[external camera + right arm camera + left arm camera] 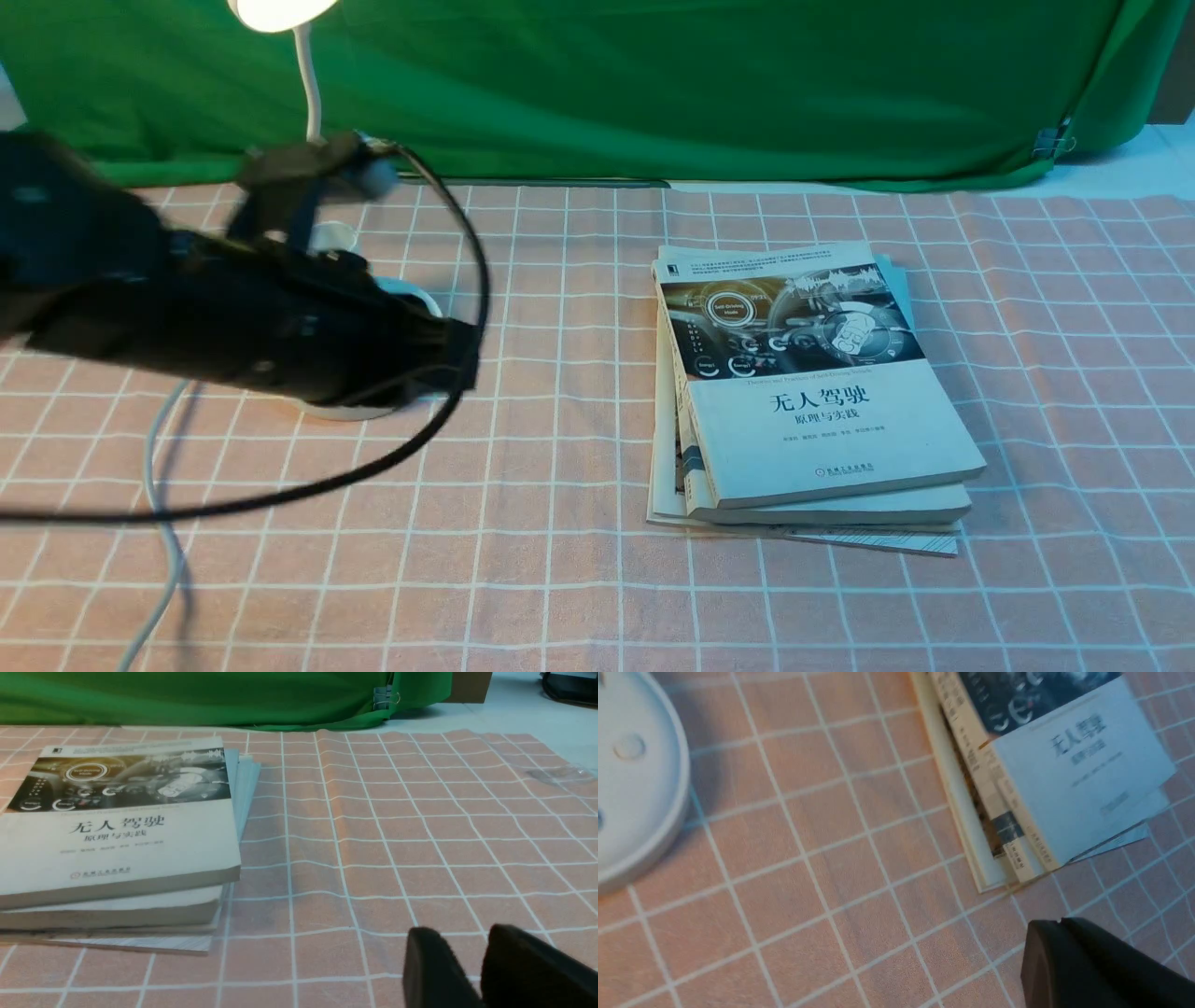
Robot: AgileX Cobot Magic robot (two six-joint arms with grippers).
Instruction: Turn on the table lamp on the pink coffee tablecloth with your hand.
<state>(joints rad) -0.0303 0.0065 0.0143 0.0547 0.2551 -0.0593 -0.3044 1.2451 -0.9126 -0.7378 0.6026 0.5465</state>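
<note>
Green backdrop (653, 93) closes off the far side, and the tablecloth (560, 523) covers nearly all of the worktop (1139, 163), which shows bare only at the far right corner. Over the cloth's far-left part the left arm (187, 308) hangs blurred and well up, hiding most of what sits under it. A stack of books (812, 401) lies right of centre, well apart from the arm. The lamp (311, 93) stands at the far left, close to the backdrop, and its head glows bright at the top edge, so the switching-on looks done; I judge that only clearing the arm away from the lamp is left. In the left wrist view the base (640, 788) with a round button (629, 746) sits to one side, while the left claw (1057, 933) hangs over bare cloth between base and books, touching neither; its fingers look pressed together, holding nothing. The right claw (472, 935) hangs well above open cloth beside the books, its gap narrow and empty. Room is generous toward the near edge and between base and books. The tighter spots are the backdrop behind the lamp, the black cable (481, 280) looping beside the base, and the grey cord (166, 523) trailing to the near-left edge.
</note>
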